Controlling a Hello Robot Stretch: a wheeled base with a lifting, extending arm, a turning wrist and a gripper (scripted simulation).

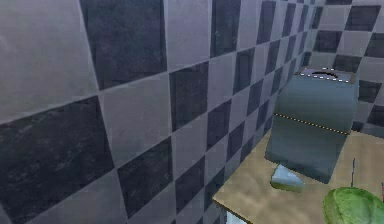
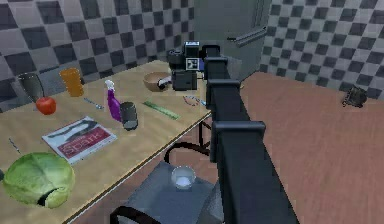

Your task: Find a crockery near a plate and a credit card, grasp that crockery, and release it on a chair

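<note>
My arm (image 2: pixel 235 140) rises from the bottom of the arm side view and reaches over the far end of a wooden table (image 2: pixel 140 135). The gripper (image 2: pixel 172 78) sits at that end, its dark body just below the two white squares. A tan bowl (image 2: pixel 154 80) stands on the table right beside the fingers, so I cannot tell whether the gripper holds anything. Below the table's near edge, a small pale round dish (image 2: pixel 183 177) rests on the grey seat of a chair (image 2: pixel 160 200).
The table carries a lettuce (image 2: pixel 38 178), a red book (image 2: pixel 78 138), a purple spray bottle (image 2: pixel 113 100), a dark mug (image 2: pixel 130 113), an orange cup (image 2: pixel 71 81) and a tomato (image 2: pixel 46 104). In the forward view a teal box (image 1: pixel 312 122) stands on the table by a checkered wall (image 1: pixel 120 100).
</note>
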